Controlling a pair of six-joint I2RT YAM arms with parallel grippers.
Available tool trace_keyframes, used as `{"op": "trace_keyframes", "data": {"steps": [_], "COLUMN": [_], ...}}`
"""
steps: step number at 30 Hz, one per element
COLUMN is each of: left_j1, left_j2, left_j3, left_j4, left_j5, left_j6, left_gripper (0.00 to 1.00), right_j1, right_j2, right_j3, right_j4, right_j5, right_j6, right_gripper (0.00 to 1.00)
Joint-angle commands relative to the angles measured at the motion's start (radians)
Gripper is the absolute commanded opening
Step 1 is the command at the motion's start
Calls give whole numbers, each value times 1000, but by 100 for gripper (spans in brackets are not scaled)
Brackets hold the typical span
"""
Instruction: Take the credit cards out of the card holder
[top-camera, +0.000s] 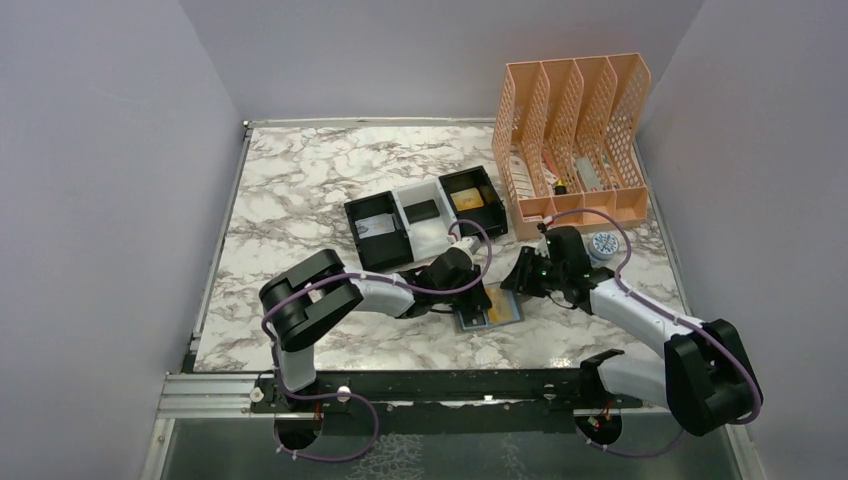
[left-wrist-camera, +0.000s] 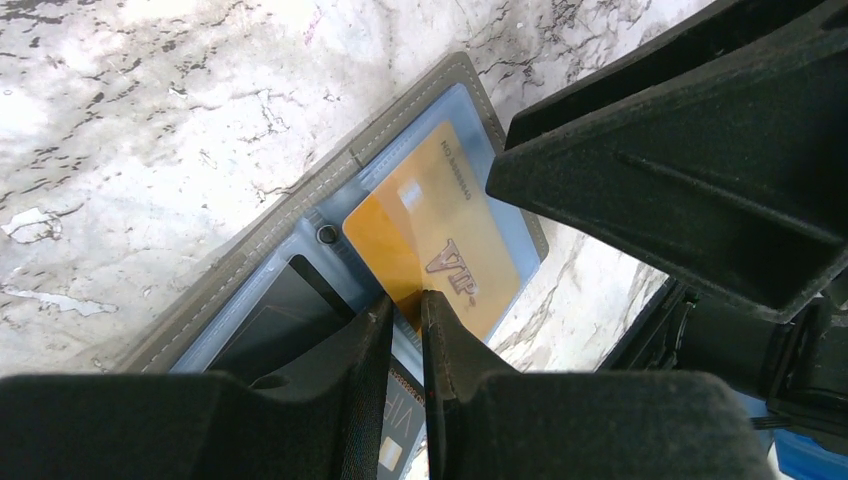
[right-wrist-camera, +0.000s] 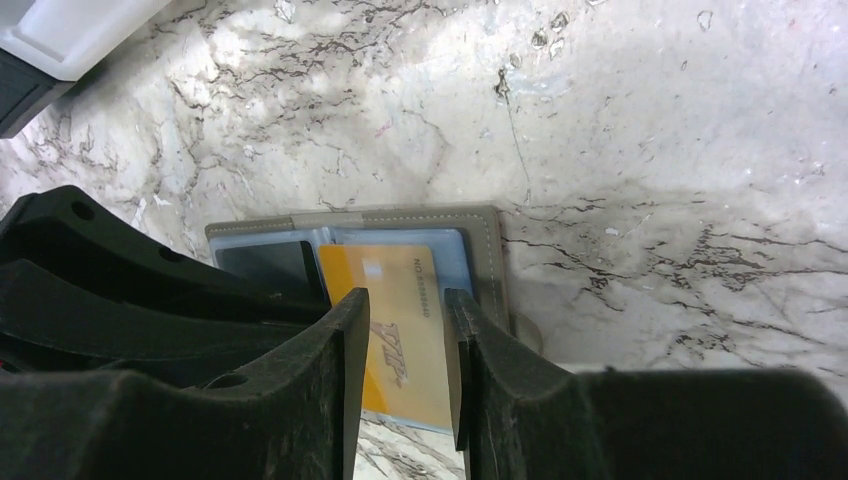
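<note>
The card holder (top-camera: 503, 312) lies open on the marble between both arms, its grey-taupe border (left-wrist-camera: 300, 200) (right-wrist-camera: 490, 250) framing blue-grey pockets. A gold credit card (left-wrist-camera: 450, 230) (right-wrist-camera: 385, 270) marked VIP sits slanted in one panel, and a black card (left-wrist-camera: 270, 320) (right-wrist-camera: 265, 265) fills the other. My left gripper (left-wrist-camera: 405, 300) (top-camera: 478, 290) is pinched on the gold card's near edge. My right gripper (right-wrist-camera: 405, 305) (top-camera: 517, 283) hovers open over that card, one finger on each side, holding nothing. Its dark fingers (left-wrist-camera: 680, 150) fill the upper right of the left wrist view.
A black-and-white three-compartment tray (top-camera: 425, 215) stands just behind the grippers; its corner (right-wrist-camera: 70, 30) shows in the right wrist view. A peach mesh file rack (top-camera: 575, 140) stands at the back right, with a small blue-white round object (top-camera: 603, 243) in front of it.
</note>
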Motion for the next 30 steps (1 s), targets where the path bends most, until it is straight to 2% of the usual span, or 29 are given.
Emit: {"op": "trace_keyframes", "data": {"steps": [1, 6, 14, 17, 24, 30], "left_j1": [-7, -8, -7, -8, -7, -7], "left_j2": [32, 36, 33, 31, 33, 32], "left_j3": [19, 23, 36, 32, 25, 25], "left_j4": [-15, -14, -12, -13, -14, -13], "left_j5": [22, 25, 42, 37, 47, 50], "left_j6": [4, 5, 9, 11, 10, 15], "left_gripper": [20, 22, 26, 24, 24, 25], "right_j1": [3, 2, 3, 3, 3, 3], "right_j2": [29, 47, -8, -43, -125, -71], "right_j3": [28, -39, -117, -105, -19, -19], "right_j4": [-44, -3, 39, 2, -105, -103], "right_j5": [14, -50, -107, -54, 140, 90], "right_j6": [-39, -17, 37, 57, 48, 41], "right_gripper": [34, 33, 32, 32, 35, 36]}}
